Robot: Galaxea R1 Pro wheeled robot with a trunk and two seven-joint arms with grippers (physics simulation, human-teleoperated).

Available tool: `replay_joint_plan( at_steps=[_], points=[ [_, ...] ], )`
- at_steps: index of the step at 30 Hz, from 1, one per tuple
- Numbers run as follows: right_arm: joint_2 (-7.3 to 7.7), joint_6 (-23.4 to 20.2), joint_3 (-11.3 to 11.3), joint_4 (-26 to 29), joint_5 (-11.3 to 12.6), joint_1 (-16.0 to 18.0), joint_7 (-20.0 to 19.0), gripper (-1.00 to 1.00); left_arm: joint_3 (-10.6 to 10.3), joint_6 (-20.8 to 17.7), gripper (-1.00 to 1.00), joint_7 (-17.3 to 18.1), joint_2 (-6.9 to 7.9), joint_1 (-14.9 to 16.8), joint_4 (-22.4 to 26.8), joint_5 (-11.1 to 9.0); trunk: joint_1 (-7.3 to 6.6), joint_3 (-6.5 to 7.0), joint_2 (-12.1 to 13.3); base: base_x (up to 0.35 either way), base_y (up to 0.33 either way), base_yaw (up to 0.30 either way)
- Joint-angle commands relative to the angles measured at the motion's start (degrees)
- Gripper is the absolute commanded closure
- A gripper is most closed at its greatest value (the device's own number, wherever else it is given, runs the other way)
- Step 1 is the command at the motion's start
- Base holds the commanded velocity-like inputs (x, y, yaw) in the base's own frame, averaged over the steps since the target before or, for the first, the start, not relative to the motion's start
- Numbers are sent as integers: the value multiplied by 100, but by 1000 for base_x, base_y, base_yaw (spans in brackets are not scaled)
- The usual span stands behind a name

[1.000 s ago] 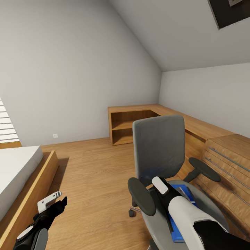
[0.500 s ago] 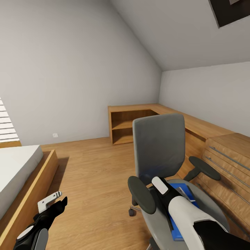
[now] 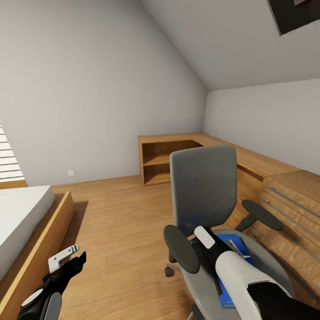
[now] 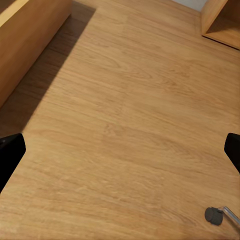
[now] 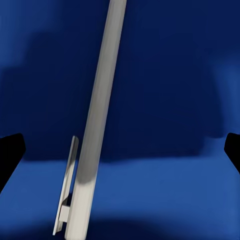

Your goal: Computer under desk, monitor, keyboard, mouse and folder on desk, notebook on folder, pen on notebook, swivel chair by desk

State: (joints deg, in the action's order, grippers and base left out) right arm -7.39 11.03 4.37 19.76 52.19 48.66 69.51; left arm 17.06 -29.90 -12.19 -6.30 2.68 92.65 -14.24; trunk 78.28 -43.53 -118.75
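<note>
Even, soft, diffuse light throughout; no glare, no blown highlights. Clean, sharp simulator renders in head view, no motion blur, straight lines holding toward the edges. Dark roof window at upper corner. Soft shadow on wood floor beside bed frame, the same shadow crossing floor in left wrist view. Grey walls flat, faintly graded. Right wrist view very close: blue folder with broad dim patches, pen soft-edged, slightly out of focus.
</note>
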Motion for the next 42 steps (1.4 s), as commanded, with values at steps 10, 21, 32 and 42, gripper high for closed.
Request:
replay_joint_plan(
  at_steps=[10,21,32,42],
  points=[
    [9,55,47,2,55,4,13,-100,7,-24,-100,-37,-3,4,9,-61,-1,-6,-3,0,0,0],
    [10,56,47,2,55,4,16,-100,2,-24,-100,-37,-3,4,9,-61,21,-24,-43,0,0,0],
    [1,57,55,2,55,4,19,-100,-1,-24,-100,-37,-3,4,8,-61,109,-96,-203,0,0,0],
    [1,50,53,2,55,4,19,100,-1,-24,-100,-37,-3,4,11,-61,109,-96,-203,0,0,0]
  ],
)
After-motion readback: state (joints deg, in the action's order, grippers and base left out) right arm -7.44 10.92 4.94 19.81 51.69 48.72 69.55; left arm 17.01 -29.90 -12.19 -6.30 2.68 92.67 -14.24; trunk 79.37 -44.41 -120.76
